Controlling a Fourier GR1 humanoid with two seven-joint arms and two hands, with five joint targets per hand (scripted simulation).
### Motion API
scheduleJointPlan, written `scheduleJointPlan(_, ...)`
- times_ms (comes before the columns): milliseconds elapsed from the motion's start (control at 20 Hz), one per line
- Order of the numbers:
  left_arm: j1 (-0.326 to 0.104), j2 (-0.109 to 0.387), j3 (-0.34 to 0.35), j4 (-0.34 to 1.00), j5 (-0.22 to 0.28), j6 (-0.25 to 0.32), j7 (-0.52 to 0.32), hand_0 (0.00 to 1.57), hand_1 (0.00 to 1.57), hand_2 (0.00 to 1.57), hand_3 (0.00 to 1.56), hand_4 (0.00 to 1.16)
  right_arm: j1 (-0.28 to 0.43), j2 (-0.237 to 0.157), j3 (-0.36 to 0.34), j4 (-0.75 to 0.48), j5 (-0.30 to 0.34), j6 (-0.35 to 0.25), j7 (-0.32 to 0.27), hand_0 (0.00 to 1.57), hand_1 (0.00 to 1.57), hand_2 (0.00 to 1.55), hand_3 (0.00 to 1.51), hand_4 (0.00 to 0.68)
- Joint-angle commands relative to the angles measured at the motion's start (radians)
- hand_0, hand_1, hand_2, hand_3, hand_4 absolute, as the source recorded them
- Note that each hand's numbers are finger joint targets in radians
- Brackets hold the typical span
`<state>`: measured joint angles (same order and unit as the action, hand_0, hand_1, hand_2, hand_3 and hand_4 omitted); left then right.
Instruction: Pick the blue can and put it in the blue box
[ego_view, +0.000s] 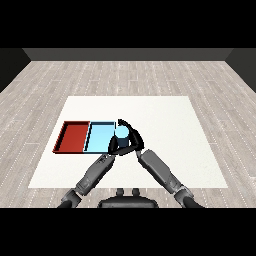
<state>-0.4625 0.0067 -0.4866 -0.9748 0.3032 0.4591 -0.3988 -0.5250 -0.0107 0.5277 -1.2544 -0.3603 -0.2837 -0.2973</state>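
Head view: my right hand (131, 141) fingers curl round the upright blue can (121, 134), just right of the light blue tray (99, 136); my left hand (113, 145) fingers I cannot tell.

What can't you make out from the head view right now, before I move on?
- Light blue cylindrical can: its lower part and base are hidden by the black right hand curled round it, so whether it rests on the light blue tray is unclear.
- Black left hand: fingers merge with the right hand; pose unreadable.
- Tray's right rim: near part covered by the left hand.
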Motion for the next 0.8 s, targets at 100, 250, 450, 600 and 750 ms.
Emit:
scheduleJointPlan(100,-0.021,-0.006,0.078,0.061,-0.037,-0.064,-0.040,1.57,1.57,1.57,1.51,1.13,0.058,-0.033,-0.067,-0.114,-0.003,0.070,0.079,0.00,0.00,0.00,0.00,0.000)
scheduleJointPlan(250,-0.003,-0.006,0.084,0.064,-0.080,-0.045,-0.041,1.57,1.57,1.57,1.51,1.13,0.084,-0.043,-0.118,-0.072,0.013,0.120,0.018,0.00,0.00,0.00,0.00,0.000)
scheduleJointPlan(450,0.045,-0.005,0.077,-0.007,-0.124,-0.003,0.000,1.57,1.57,1.57,1.50,1.13,0.188,-0.077,-0.116,-0.311,0.029,0.090,0.108,0.00,0.00,0.00,0.00,0.000)
scheduleJointPlan(600,0.009,-0.006,0.092,0.024,-0.111,-0.018,-0.019,1.57,1.57,1.57,1.49,1.13,0.221,-0.087,-0.177,-0.279,0.027,0.141,0.066,0.00,0.00,0.00,0.00,0.000)
scheduleJointPlan(750,-0.022,0.022,0.110,0.045,-0.123,-0.027,0.044,1.57,1.57,1.57,1.49,1.13,0.295,-0.083,-0.169,-0.408,0.047,0.081,0.094,0.00,0.00,0.00,0.00,0.000)
